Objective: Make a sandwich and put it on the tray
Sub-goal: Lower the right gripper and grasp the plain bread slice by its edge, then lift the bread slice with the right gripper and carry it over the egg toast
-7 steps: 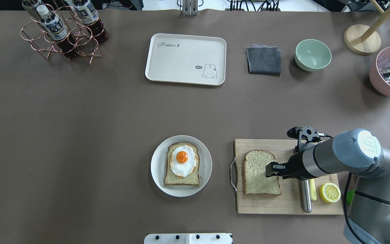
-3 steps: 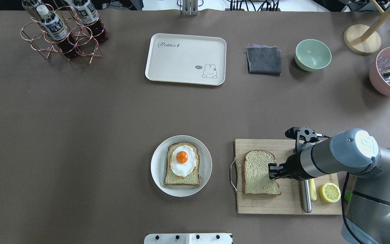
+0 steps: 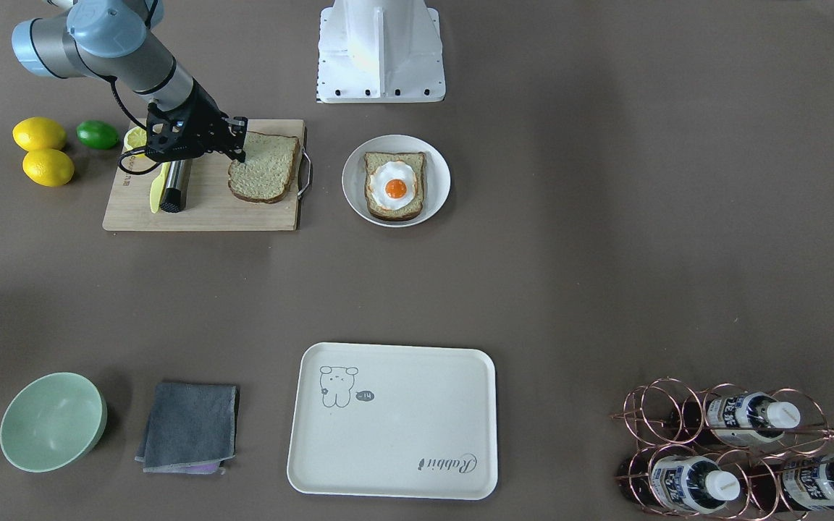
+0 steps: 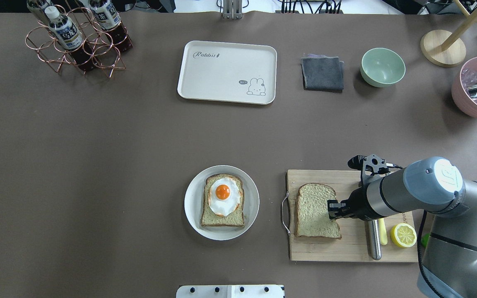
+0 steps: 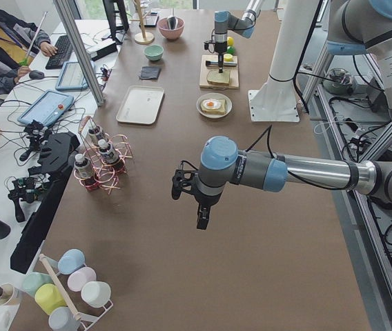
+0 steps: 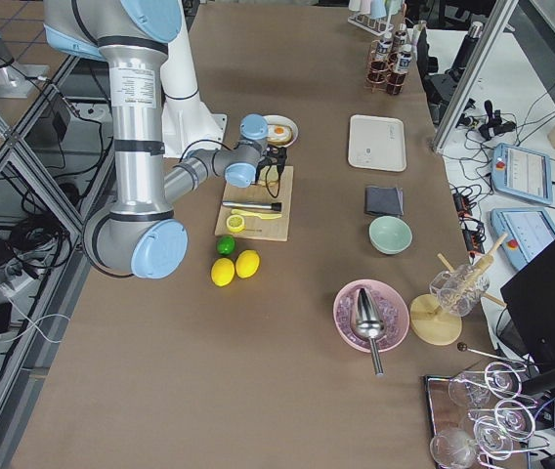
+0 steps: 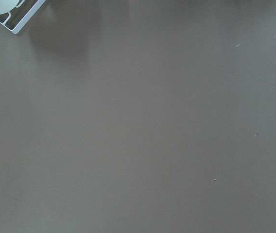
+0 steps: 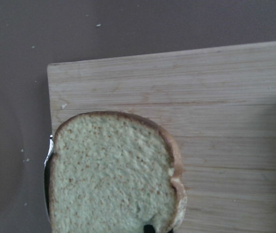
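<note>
Right gripper (image 4: pixel 332 209) is clamping bread slice (image 4: pixel 314 211) edge at cutting board (image 4: pixel 346 248) handle end; needing slow, level lifting, then squaring over egg (image 4: pixel 223 197).

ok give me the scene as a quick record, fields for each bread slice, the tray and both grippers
plain slice: on the cutting board, one edge between the right gripper's fingers
egg slice: on the round plate, fried egg on top, uncovered
tray: far side of the table, holds no food yet
right gripper: shut on the plain slice's edge
left gripper: over bare table, away from the food; open or shut cannot be told
assembly: plain slice not yet on the egg
</note>
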